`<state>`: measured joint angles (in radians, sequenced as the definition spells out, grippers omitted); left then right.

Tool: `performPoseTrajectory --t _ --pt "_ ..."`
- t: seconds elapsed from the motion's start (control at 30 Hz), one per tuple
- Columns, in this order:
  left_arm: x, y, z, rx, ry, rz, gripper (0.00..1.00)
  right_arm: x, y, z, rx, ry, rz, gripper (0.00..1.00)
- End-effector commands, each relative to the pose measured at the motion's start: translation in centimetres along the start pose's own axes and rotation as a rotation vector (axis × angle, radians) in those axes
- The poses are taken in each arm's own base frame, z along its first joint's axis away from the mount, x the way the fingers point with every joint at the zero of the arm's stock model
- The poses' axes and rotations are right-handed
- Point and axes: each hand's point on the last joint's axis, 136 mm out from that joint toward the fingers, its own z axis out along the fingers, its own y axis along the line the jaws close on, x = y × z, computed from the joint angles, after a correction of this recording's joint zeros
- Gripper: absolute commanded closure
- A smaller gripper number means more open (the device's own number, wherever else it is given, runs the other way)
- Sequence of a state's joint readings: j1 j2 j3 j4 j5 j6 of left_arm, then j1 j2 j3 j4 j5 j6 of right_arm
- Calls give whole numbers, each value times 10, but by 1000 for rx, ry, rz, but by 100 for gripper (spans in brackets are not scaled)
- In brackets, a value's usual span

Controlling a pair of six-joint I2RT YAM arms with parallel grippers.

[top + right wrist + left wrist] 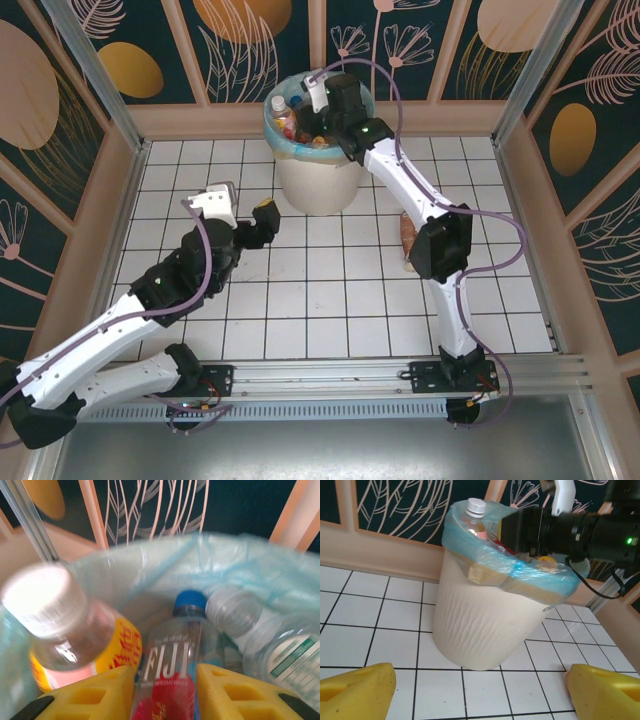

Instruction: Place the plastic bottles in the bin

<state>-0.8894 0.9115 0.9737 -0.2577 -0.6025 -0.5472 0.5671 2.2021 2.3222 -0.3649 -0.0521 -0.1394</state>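
Seen from above, the left end effector (258,218) is hanging spread wide near the bin (318,185) while the right end effector (320,122) is hanging over its mouth; at the left wrist, a white-capped bottle (476,515) is standing upright in the bin; at the right wrist, yellow fingers (95,695) are flanking a FIJI-labelled bottle (172,650), its blue cap pointing away, and I cannot tell whether they are gripping it or letting it go.

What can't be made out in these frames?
- Top external: the right arm covers much of the bin mouth; its contents can't be counted.
- Top external: a brownish object is half behind that arm; identity unclear.
- Right wrist: the FIJI bottle sits between the fingers of the right hand, cut by the bottom edge; gripped or loose, unclear.
- Right wrist: the white-capped bottle is blurred; label unreadable.
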Motion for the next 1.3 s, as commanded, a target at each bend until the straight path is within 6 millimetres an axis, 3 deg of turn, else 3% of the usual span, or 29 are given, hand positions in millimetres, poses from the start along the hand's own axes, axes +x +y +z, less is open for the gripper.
performPoseTrajectory --t 0.0,0.07,0.13,0.2,0.33,0.43,0.57,0.73,0.87,1.0,1.13,1.27 --pt "-19 -13 -5 40 -18 -10 11 -89 6 -48 14 -217 1 55" --pt "-19 -17 -4 55 -14 -10 11 -108 3 -68 40 -261 18 53" --pt "-17 -22 -1 67 -2 -5 11 -116 -1 -87 80 -268 55 51" --pt "-12 -30 5 88 24 13 11 -112 -8 -108 123 -248 109 50" --pt "2 -50 23 131 85 65 11 -86 -18 -153 176 -209 193 49" --pt "12 -67 39 164 114 88 12 -58 -21 -196 204 -220 242 48" --pt "23 -96 56 256 149 88 14 -8 -45 -250 315 -212 344 47" --pt "46 -130 72 374 234 81 17 72 -82 -292 478 -43 490 44" --pt "66 -149 80 451 296 63 18 136 -99 -309 560 123 582 40" --pt "87 -166 86 501 361 69 19 195 -109 -313 589 250 669 36" --pt "112 -182 91 547 445 82 19 244 -113 -301 549 321 752 31" --pt "147 -198 92 617 573 79 19 278 -115 -282 531 375 773 29"
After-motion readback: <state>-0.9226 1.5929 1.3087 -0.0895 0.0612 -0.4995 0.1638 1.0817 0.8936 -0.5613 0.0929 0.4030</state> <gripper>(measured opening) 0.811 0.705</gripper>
